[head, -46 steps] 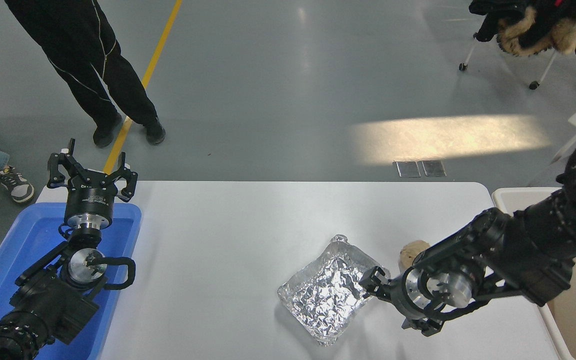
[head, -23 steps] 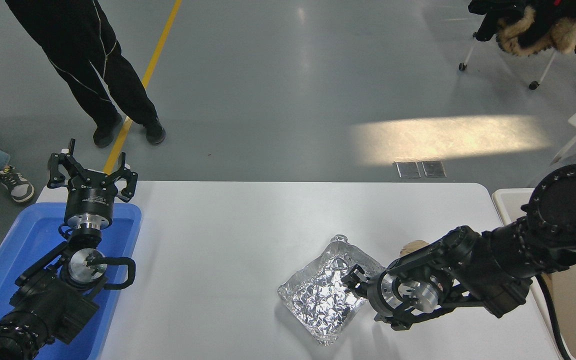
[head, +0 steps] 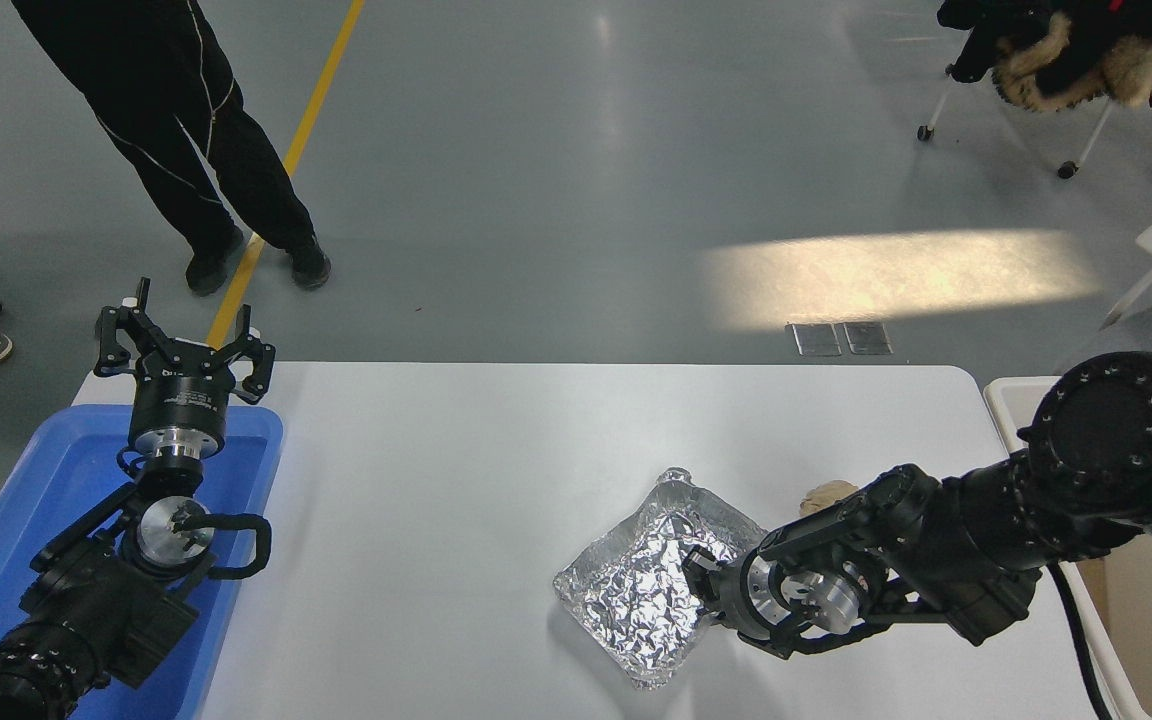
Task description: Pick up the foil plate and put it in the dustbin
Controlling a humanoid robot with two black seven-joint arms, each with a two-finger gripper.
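Note:
The foil plate (head: pixel 636 590) lies flat on the white table (head: pixel 496 470), right of centre near the front edge. My right gripper (head: pixel 701 580) reaches in from the right and sits over the plate's right rim; the frame does not show how far it is closed. The cream dustbin (head: pixel 1011 395) stands beside the table's right end, mostly hidden behind my right arm. My left gripper (head: pixel 181 345) is open and parked over the blue tray at the far left.
A blue plastic tray (head: pixel 56 480) sits at the table's left end. A small tan lumpy ball (head: pixel 826 493) lies just behind my right arm. A person's legs (head: pixel 206 170) stand beyond the table's far left. A chair with a dark coat (head: pixel 1066 60) stands at the back right.
My right gripper has moved left, from just off the foil plate's right edge to over its rim. The plate and my left arm have not moved.

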